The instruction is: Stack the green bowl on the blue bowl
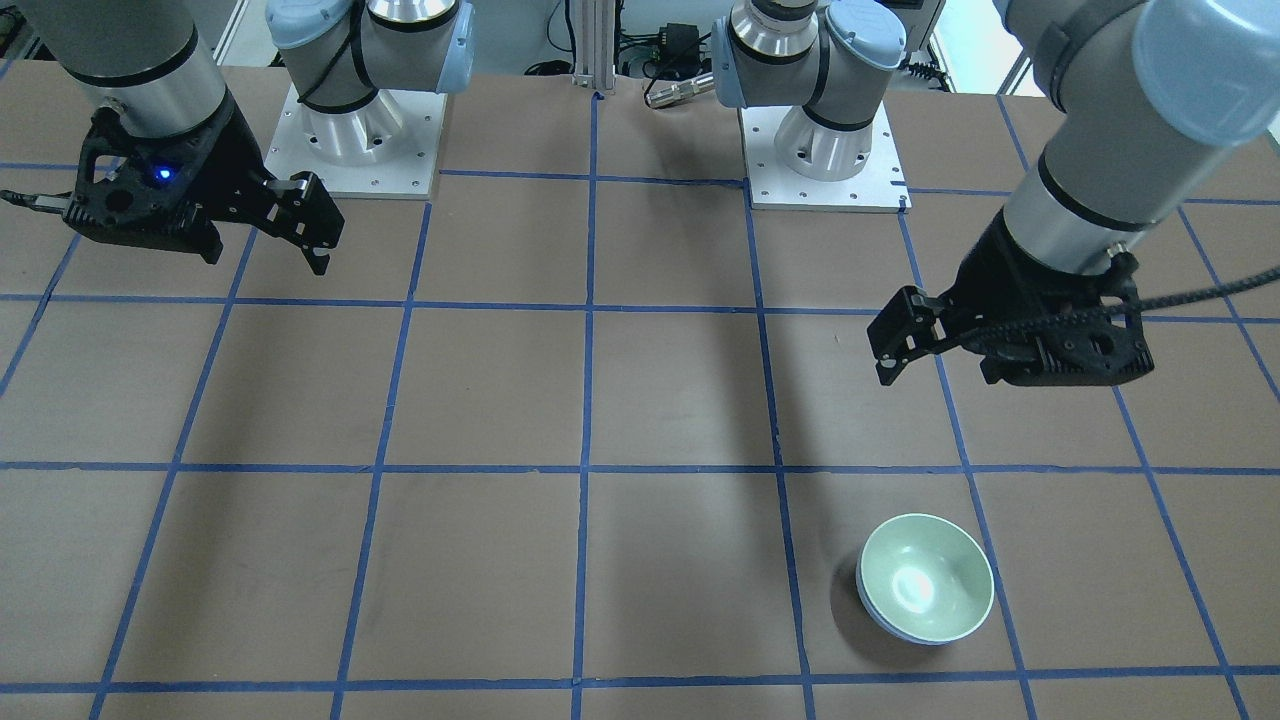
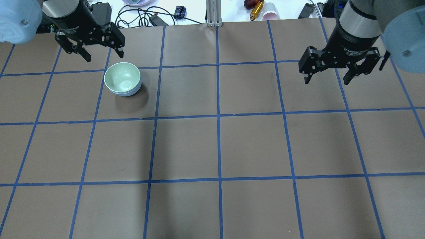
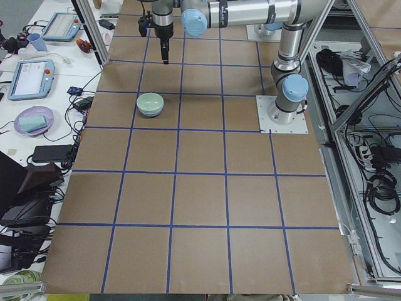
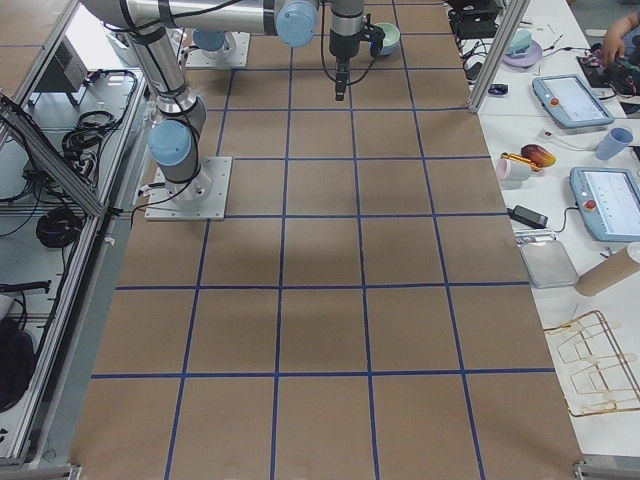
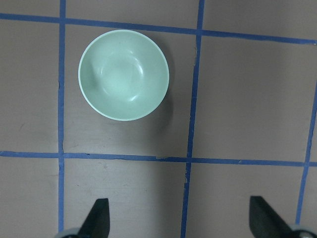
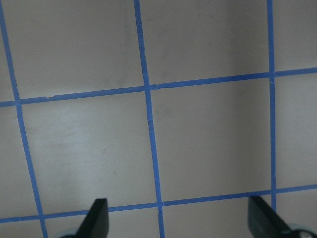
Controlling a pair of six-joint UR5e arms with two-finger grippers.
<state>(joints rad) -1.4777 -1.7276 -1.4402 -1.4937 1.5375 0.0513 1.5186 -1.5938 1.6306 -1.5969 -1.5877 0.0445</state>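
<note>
The green bowl [image 1: 928,578] sits nested inside the blue bowl [image 1: 880,618], of which only a thin lower edge shows. The pair stands upright on the brown table, on my left side near the far edge [image 2: 122,77]. The blue bowl shows as a sliver under the green one [image 2: 127,93]. My left gripper [image 2: 104,54] is open and empty, raised just short of the bowls. In the left wrist view the green bowl [image 5: 124,74] lies ahead of the open left gripper [image 5: 178,213]. My right gripper [image 2: 327,79] is open and empty, high over bare table [image 6: 176,213].
The two arm bases [image 1: 355,140] [image 1: 825,150] stand at the robot's edge of the table. Cables, a pink cup [image 2: 270,15] and small items lie beyond the far edge. Blue tape lines grid the brown table top [image 2: 219,146].
</note>
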